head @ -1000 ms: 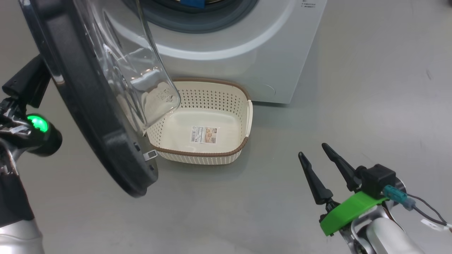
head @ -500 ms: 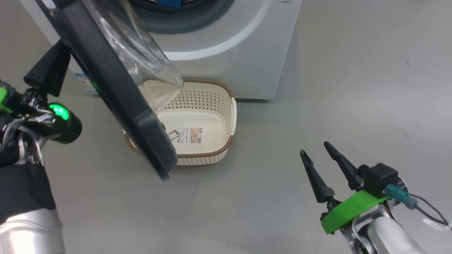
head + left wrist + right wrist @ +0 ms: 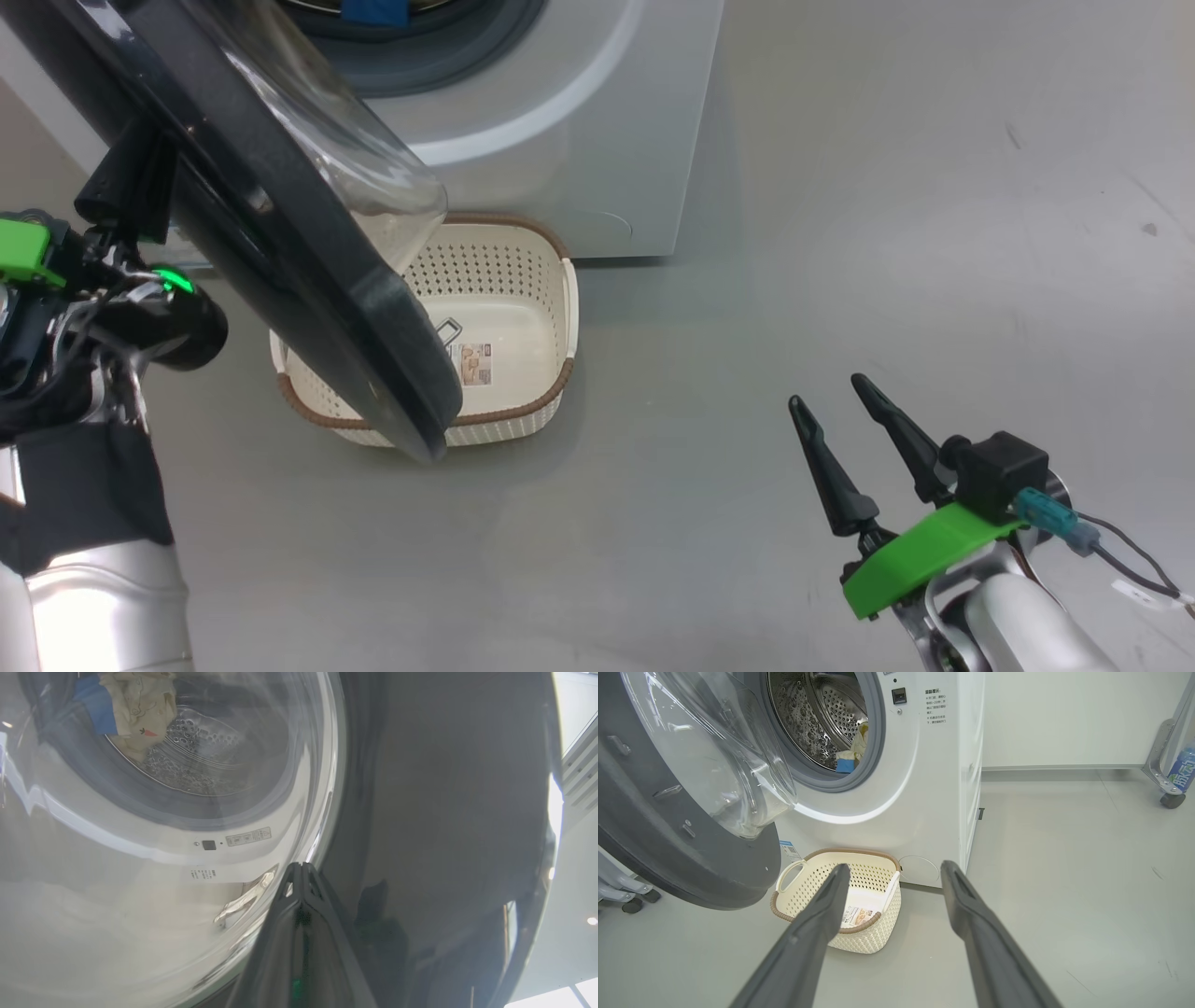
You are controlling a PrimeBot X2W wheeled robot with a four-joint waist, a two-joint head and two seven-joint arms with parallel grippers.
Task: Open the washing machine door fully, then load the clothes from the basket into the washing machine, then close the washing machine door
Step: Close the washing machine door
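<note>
Clothes (image 3: 860, 742) inside washing machine (image 3: 934, 788), door (image 3: 654, 826) open

The right pincer (image 3: 825, 390) has two long black tapered fingers (image 3: 831, 476), a bright green bracket (image 3: 920, 551), silver forearm (image 3: 1018, 625) and teal-plugged cable (image 3: 1125, 553).

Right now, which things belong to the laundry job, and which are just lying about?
Job: washer, door, basket, clothes.
Lying about: bottle, wheeled frame.
</note>
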